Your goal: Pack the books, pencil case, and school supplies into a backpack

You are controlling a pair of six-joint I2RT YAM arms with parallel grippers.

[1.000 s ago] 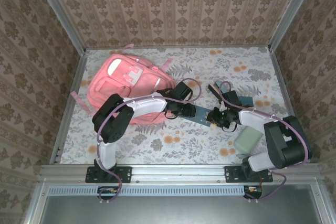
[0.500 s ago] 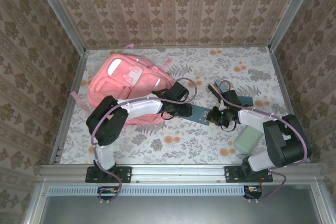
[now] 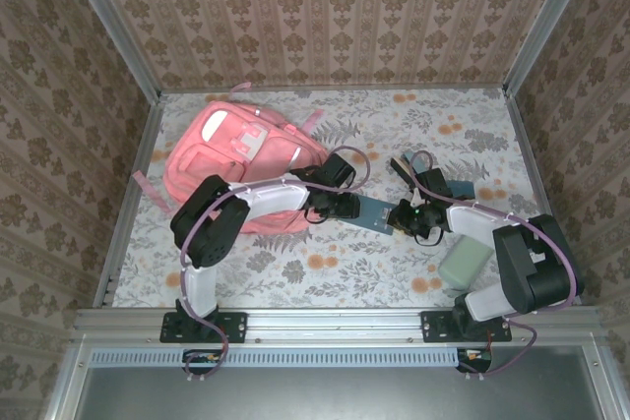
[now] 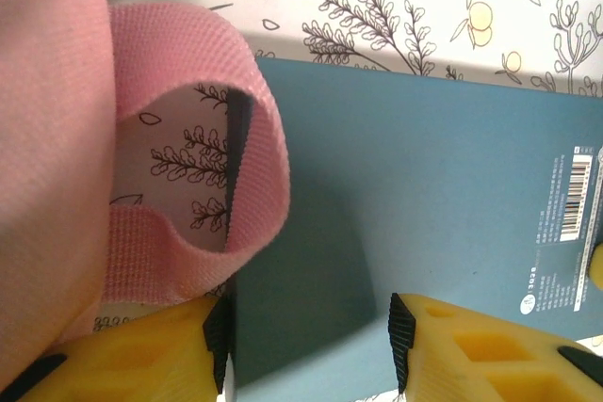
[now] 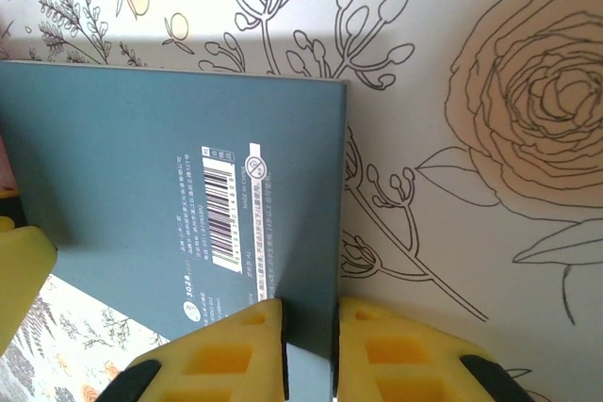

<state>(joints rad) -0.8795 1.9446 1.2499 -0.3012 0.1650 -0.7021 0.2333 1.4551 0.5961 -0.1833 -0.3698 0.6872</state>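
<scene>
Not much has changed from a second ago: the left arm has shuffled its elbow, and the notebook and both sets of fingers have crept a hair toward the backpack.

Progress-wise I'd call this early to middle. The backpack lies on the bench just past the left fingers, with a pink strap looping right beside them. I can't tell if any books are inside it yet. The pencil case sits on the bench well behind the right fingers, near that arm's base, so it's still to pack.

The notebook is the item in play, spanning between the two sets of fingers. The right fingers are pinched on its far edge. The left fingers stand apart over its flat face at the backpack end, not clamped on anything.

For writing, there's a barcode just ahead of the right fingers, plus rows of tiny pale print and a little round logo, all too small to read.
</scene>
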